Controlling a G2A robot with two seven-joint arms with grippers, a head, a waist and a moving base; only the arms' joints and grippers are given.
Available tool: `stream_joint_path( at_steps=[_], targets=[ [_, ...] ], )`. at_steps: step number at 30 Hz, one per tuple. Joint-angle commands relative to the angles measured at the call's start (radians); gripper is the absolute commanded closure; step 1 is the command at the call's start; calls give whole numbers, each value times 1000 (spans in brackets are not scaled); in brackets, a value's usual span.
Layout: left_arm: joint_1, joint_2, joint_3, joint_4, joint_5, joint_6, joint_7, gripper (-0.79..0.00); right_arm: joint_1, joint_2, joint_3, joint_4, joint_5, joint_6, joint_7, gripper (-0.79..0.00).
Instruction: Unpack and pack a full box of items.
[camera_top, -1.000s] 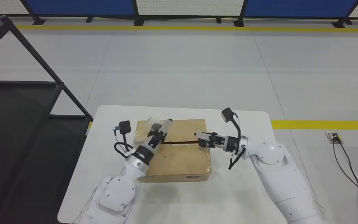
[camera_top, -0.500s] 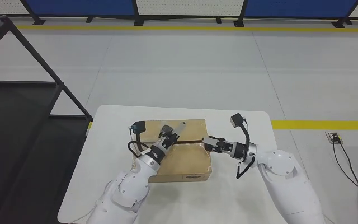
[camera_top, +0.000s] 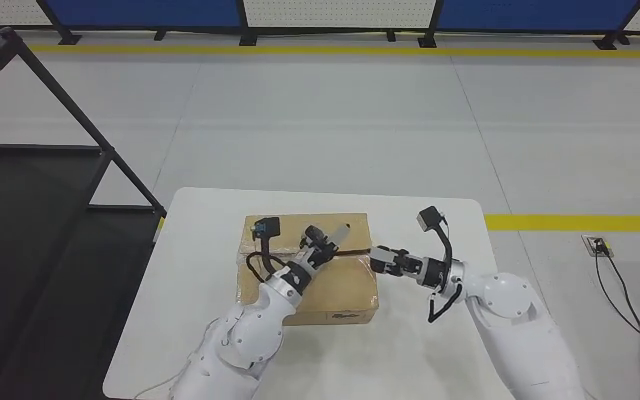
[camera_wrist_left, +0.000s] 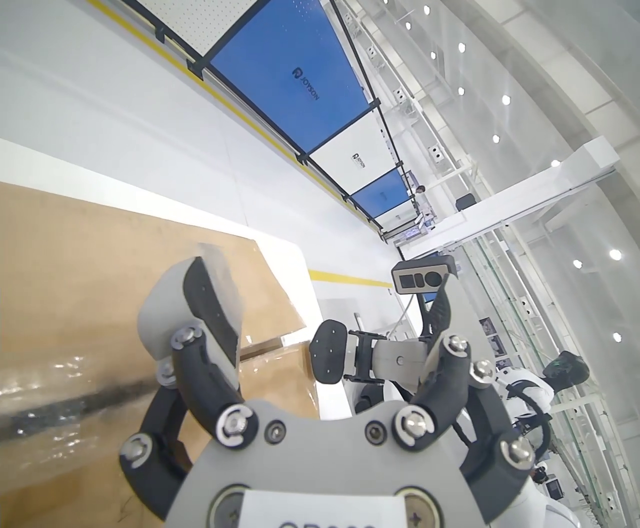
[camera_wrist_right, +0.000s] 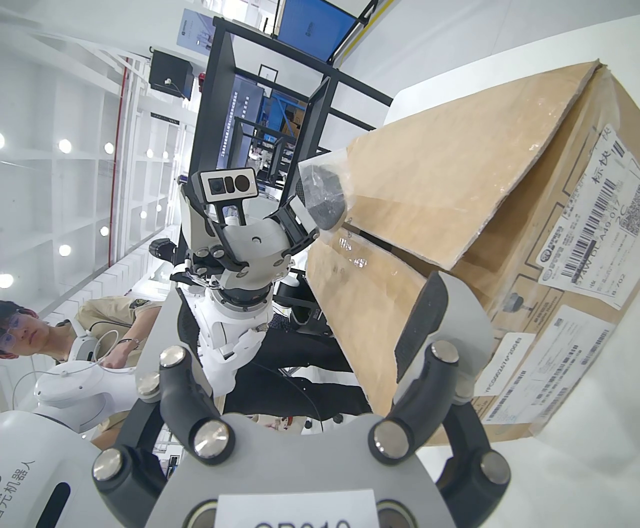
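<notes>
Desk: Left hand?

Op: I read the left gripper (camera_top: 335, 235) as spread wide and holding nothing, over the top of the box (camera_top: 340, 285) at the seam. One finger (camera_wrist_right: 324, 202) lies on the seam, with clear tape (camera_wrist_left: 60, 360) pulled over it.

Desk: Right?

Op: The right gripper (camera_top: 378, 262) is also spread and empty, just off the box end nearest that arm. Its one visible pad (camera_wrist_right: 425, 320) sits close beside the end face. I can't tell if it's touching.

Desk: Contents?

Op: Hidden. Both flaps are down and taped along the middle. At the right arm's end one flap (camera_wrist_right: 450, 165) rides a little above the other. There's a dark gap between them, and I can make out nothing inside.

Desk: Where do the views differ?

Op: From above I get the box sitting on the white table (camera_top: 200, 250), with both grippers at the same end of the seam. The right wrist adds the printed labels (camera_wrist_right: 585, 240) on the end face and the tape over the finger. The left wrist shows the right gripper's pad facing it past the box corner.
</notes>
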Motion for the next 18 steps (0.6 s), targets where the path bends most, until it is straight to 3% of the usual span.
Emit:
stream_joint_path(
  at_steps=[1,18],
  targets=[
    [-4,-4,4,4,2,2,0,-785,-4,2,1,-1,2,-3,-2,-785],
    [-42,-36,52,40,45,21,-13,-785,-60,25,42,-27,25,-36,-16,-785]
  ],
)
